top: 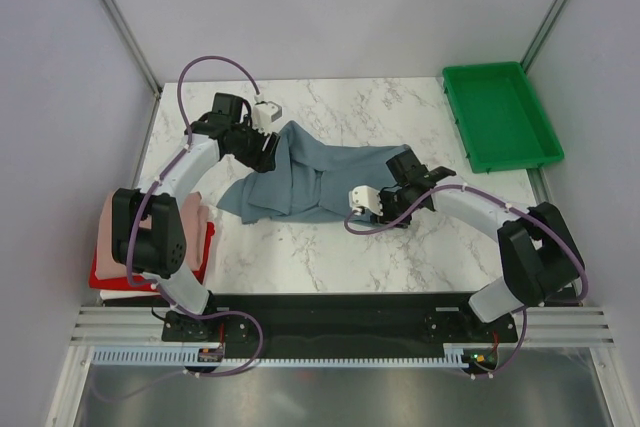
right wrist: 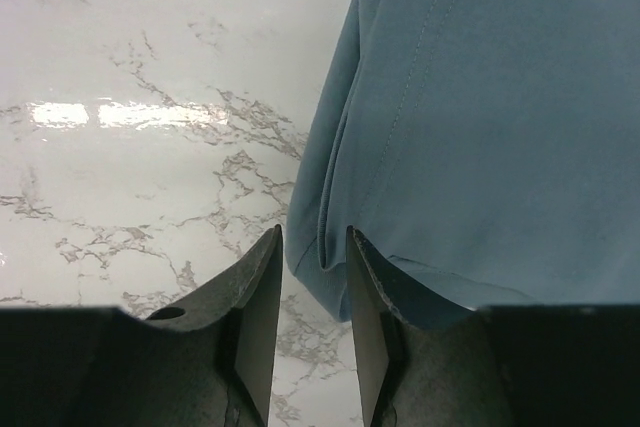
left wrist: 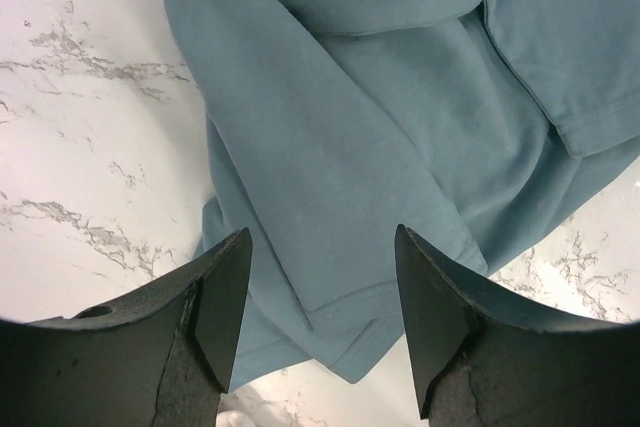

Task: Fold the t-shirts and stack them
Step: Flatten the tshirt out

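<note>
The slate blue-grey t-shirt lies crumpled and partly folded over itself in the middle of the marble table. My left gripper is at its far left corner. In the left wrist view the gripper is wide open above a hemmed corner of the shirt, holding nothing. My right gripper is at the shirt's right end. In the right wrist view the gripper is narrowly open, with a folded edge of the shirt lying between the fingers and not pinched. Folded pale pink, red and white shirts are stacked at the left edge.
The green plastic tray sits at the far right corner of the table. The left arm's upper link stands over the stack of folded shirts. Bare marble lies between the shirt and the arm bases. Grey walls close in the table.
</note>
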